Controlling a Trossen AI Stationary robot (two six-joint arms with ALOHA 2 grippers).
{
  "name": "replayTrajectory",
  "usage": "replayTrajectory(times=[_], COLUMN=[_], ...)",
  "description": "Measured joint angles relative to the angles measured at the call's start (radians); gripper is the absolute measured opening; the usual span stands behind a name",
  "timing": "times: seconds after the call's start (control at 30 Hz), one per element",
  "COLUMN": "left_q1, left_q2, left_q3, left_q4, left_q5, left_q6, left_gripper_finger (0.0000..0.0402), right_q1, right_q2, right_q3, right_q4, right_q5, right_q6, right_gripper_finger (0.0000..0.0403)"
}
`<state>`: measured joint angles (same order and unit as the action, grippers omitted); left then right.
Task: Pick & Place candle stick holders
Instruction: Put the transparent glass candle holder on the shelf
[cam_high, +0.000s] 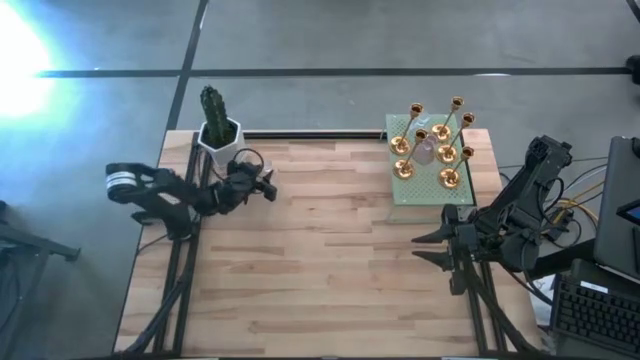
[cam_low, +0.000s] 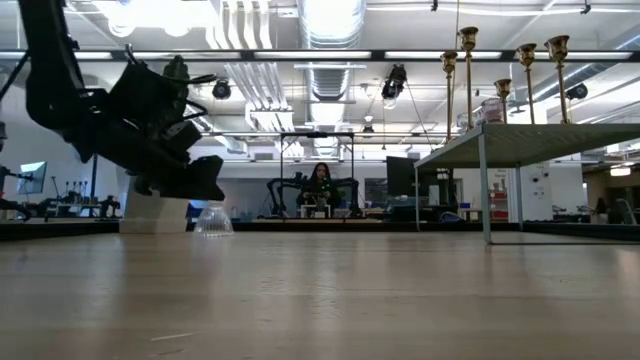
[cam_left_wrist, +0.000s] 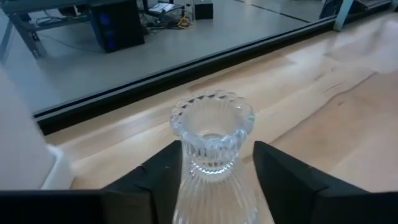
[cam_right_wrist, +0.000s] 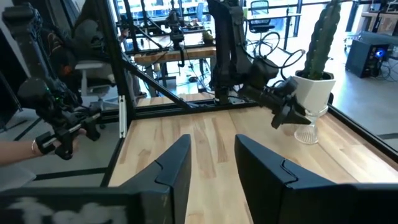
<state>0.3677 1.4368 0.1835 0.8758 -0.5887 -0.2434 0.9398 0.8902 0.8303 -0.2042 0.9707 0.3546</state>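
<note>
- Wooden table (cam_high: 330, 260) seen from above: left gripper (cam_high: 262, 186) near the white cactus pot (cam_high: 219, 135); five gold candle stick holders (cam_high: 432, 135) stand on a green tray (cam_high: 418, 190); right gripper (cam_high: 425, 250) parted, empty
- Low view: clear glass holder (cam_low: 213, 220) stands on the table under the left gripper
- Left wrist: glass holder between open fingers (cam_left_wrist: 283, 180), gaps on both sides

A robotics lab or workshop: a bare concrete floor (cam_high: 330, 40), exposed ceiling ducts (cam_low: 330, 25) and strip lights, other robot arms on a workbench (cam_right_wrist: 171, 53), cables, office chairs (cam_right_wrist: 93, 71), and a person (cam_low: 321, 183) seated at a far station.
</note>
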Motion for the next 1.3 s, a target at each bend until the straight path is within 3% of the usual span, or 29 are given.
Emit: replayTrajectory(times=[0.37, 0.7, 0.87, 1.13, 1.3], left_q1=[0.001, 0.001, -0.001, 0.004, 0.008], left_q2=[0.157, 0.168, 0.148, 0.147, 0.174], left_q3=[0.074, 0.073, 0.076, 0.086, 0.126], left_q4=[0.162, 0.153, 0.171, 0.168, 0.167], left_q5=[0.133, 0.162, 0.288, 0.283, 0.283], left_q6=[0.119, 0.071, 0.041, 0.070, 0.157], left_gripper_finger=[0.0011, 0.0006, 0.0056, 0.0215, 0.0292], right_q1=[0.000, 0.001, 0.001, 0.000, 0.000], right_q2=[0.000, 0.000, 0.000, 0.000, 0.000], right_q3=[0.000, 0.000, 0.000, 0.000, 0.000], right_q4=[0.000, 0.001, 0.001, 0.000, -0.001], right_q5=[-0.001, -0.004, -0.004, -0.004, -0.003], right_q6=[0.006, 0.012, 0.012, -0.015, -0.025], right_gripper_finger=[0.0119, 0.0107, 0.0113, 0.0117, 0.0110])
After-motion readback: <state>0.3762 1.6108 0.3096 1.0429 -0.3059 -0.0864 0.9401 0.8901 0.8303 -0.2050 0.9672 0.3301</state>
